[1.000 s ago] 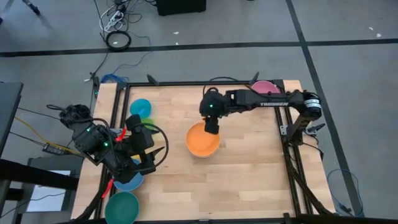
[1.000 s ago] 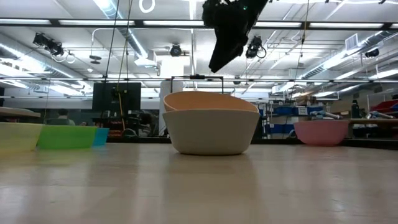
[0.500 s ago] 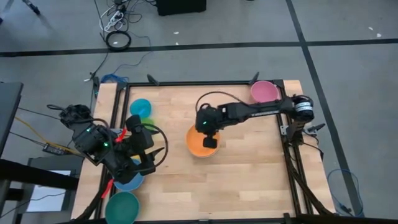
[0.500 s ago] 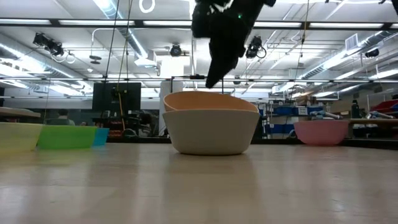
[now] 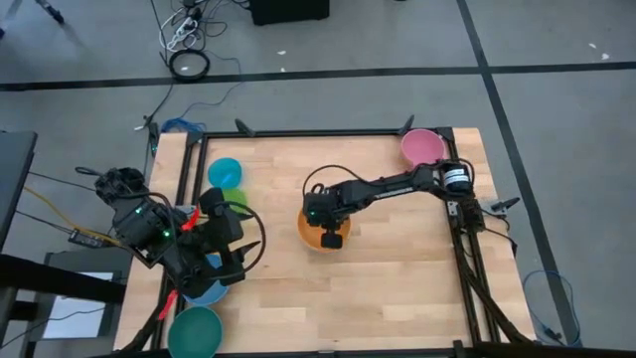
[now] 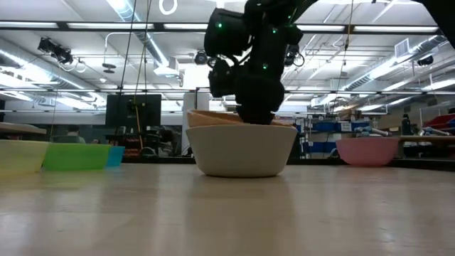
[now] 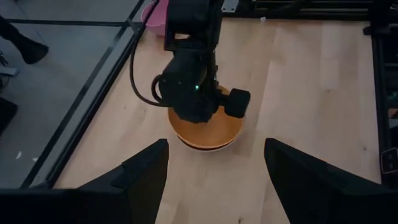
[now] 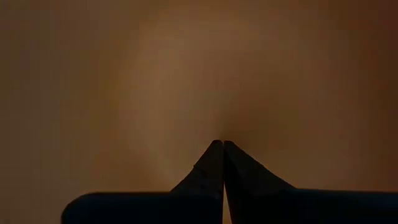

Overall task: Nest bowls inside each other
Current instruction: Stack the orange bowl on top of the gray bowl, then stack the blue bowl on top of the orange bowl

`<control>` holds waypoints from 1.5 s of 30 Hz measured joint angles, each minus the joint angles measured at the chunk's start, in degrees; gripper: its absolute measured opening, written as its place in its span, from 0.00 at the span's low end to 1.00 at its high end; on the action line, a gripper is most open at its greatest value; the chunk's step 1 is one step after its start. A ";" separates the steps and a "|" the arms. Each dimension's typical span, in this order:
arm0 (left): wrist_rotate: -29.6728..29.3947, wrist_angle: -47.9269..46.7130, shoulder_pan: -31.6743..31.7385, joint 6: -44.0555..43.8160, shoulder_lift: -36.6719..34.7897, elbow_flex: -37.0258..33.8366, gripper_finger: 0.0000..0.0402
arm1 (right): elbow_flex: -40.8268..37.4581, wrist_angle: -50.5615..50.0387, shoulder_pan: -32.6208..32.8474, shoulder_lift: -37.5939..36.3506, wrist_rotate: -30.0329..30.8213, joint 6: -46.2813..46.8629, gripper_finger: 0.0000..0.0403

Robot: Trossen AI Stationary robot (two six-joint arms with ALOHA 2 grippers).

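An orange bowl [image 5: 310,231] sits nested in a pale grey bowl [image 6: 242,153] that stands on its base at mid-table. My right gripper [image 5: 331,237] is shut and reaches down inside the orange bowl, where the low view shows it [image 6: 256,117] sunk below the rim. My left gripper [image 5: 224,244] hangs open at the table's left side, above a blue bowl [image 5: 206,290]. In the left wrist view its fingers frame the nested pair [image 7: 205,127] from a distance. My right gripper presses its shut fingertips [image 8: 214,155] against the orange bowl's inner surface [image 8: 217,118], near the side facing the table's near edge. The fingers come from above, pointing steeply down. The orange bowl stays seated in the pale grey bowl, which rests on the table.
Cyan [image 5: 225,171] and lime green [image 5: 237,199] bowls stand at the left. A dark green bowl [image 5: 195,328] sits at the near left corner and a pink one [image 5: 422,146] at the far right corner. A yellow bowl [image 6: 21,155] shows at the low view's left. Bare wood surrounds the nested pair.
My right gripper has come down and toward the table's near edge, tipping more steeply, from above the orange bowl's far rim to inside the bowl.
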 joint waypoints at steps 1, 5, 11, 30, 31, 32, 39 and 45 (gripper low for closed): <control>-0.04 0.04 -0.27 -0.20 0.00 0.00 0.68 | -0.01 0.03 0.49 0.00 -0.04 0.07 0.00; -0.04 0.03 -0.76 -0.86 0.00 0.00 0.68 | 0.07 -0.08 2.55 -0.69 -1.59 1.70 0.00; 0.08 0.01 -1.04 -1.21 0.00 0.00 0.68 | 0.08 0.41 4.95 -1.27 -0.07 2.57 0.00; 5.47 1.13 -6.98 -23.31 0.15 -23.14 0.60 | -5.73 6.24 12.68 -43.18 13.35 -1.53 0.00; 3.73 1.30 -8.15 -24.97 0.15 -24.04 0.59 | -7.82 5.96 14.51 -46.11 15.67 -0.43 0.00; 2.06 1.53 -9.21 -26.56 0.14 -24.82 0.58 | -9.97 5.82 16.36 -48.96 18.56 0.73 0.00; -2.23 2.99 -15.99 -37.50 0.13 -27.75 0.55 | -27.93 8.05 29.84 -65.77 35.04 14.57 0.00; 7.53 12.65 -19.88 -43.13 0.13 -30.14 0.54 | -37.02 8.51 35.94 -70.34 44.65 25.04 0.00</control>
